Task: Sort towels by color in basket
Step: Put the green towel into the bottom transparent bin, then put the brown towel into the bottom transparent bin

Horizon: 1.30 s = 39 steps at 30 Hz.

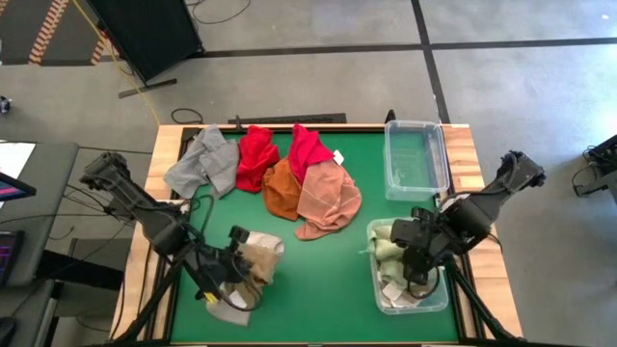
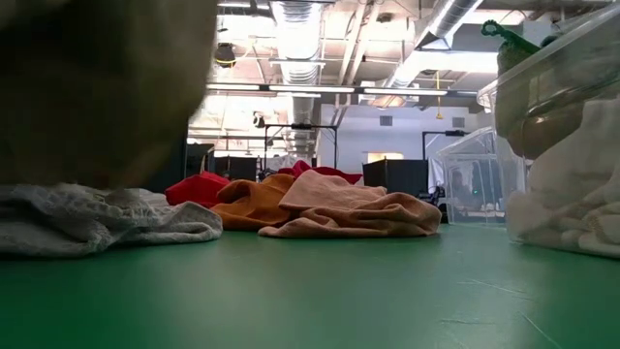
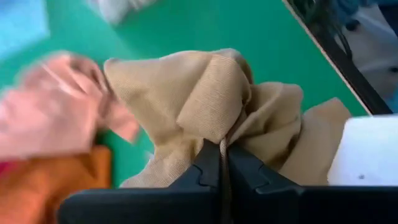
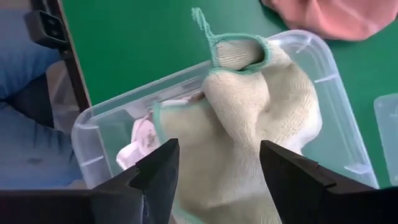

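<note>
Two clear bins sit along the right side of your green table [image 1: 289,289]: the far bin [image 1: 416,159] looks empty, and the near bin [image 1: 410,275] already holds pale towels. Your left gripper [image 1: 231,275] is at the near left part of the table, its fingers [image 3: 208,168] pressed together on a fold of the tan towel [image 3: 211,106], which bunches up around them. Just beside that towel, at the table's near edge, lies a pale grey cloth [image 1: 231,310].

Your right gripper [image 1: 416,253] hangs over the near bin with its fingers [image 4: 158,171] spread apart and nothing between them. Right under it you can see a cream towel with a green edge [image 4: 249,106] lying in that bin, with a white towel [image 4: 140,140] tucked beside it.

You still have a loose pile in the far middle of the table: a grey towel [image 1: 204,162] at the left, a red towel [image 1: 256,154] next to it, a second red towel [image 1: 307,149] farther right, an orange towel [image 1: 281,191] in front of them and a pink towel [image 1: 328,200] lapping over the orange one.
</note>
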Each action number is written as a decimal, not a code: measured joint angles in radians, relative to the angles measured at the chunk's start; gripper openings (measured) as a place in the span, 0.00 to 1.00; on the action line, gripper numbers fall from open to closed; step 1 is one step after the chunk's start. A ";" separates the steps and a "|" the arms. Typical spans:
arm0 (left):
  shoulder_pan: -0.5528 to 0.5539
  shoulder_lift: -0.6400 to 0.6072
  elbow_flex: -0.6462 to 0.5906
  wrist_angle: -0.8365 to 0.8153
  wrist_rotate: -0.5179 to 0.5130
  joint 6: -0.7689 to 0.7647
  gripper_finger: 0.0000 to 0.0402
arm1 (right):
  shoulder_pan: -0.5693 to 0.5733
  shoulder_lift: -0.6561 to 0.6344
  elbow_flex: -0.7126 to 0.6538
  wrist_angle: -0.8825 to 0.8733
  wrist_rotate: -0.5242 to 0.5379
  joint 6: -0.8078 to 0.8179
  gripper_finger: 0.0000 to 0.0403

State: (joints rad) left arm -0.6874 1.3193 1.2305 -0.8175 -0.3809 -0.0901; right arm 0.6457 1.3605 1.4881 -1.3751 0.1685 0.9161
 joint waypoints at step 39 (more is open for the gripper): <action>0.408 0.008 0.031 0.603 0.310 0.443 0.00 | -0.147 0.264 0.096 0.748 0.507 -0.823 0.62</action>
State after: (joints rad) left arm -0.2794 1.3277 1.2616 -0.2140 -0.0704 0.3533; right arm 0.4988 1.6245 1.5845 -0.6274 0.6757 0.0929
